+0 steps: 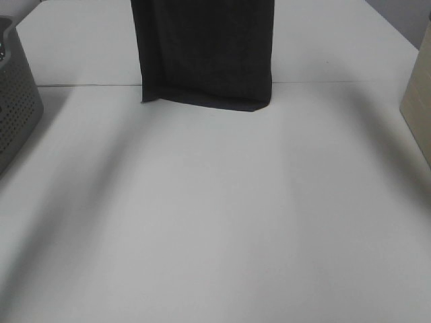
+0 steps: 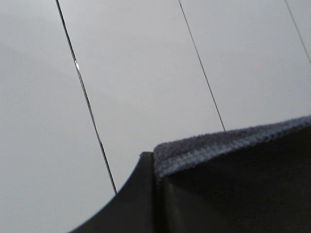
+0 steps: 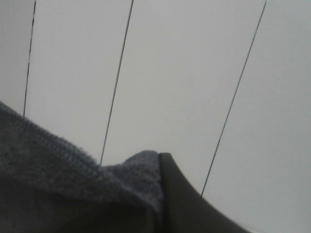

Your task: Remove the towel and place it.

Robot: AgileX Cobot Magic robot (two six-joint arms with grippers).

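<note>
The dark navy towel point(image 1: 205, 50) hangs straight down from above the exterior view's upper edge. Its lower hem rests folded on the white table point(image 1: 215, 222) at the back middle. Both grippers are out of the exterior view. In the left wrist view, my left gripper point(image 2: 155, 162) is shut on the towel's hemmed top edge point(image 2: 233, 143), with one dark finger point(image 2: 131, 204) against the cloth. In the right wrist view, my right gripper point(image 3: 159, 162) is shut on the towel's other top corner point(image 3: 53, 160), with its finger point(image 3: 187, 204) beside it. Behind both is a pale panelled surface.
A grey perforated basket point(image 1: 13, 101) stands at the table's left edge. A beige box-like object point(image 1: 419, 101) stands at the right edge. A seam point(image 1: 337, 82) runs across the table just behind the towel's lower hem.
</note>
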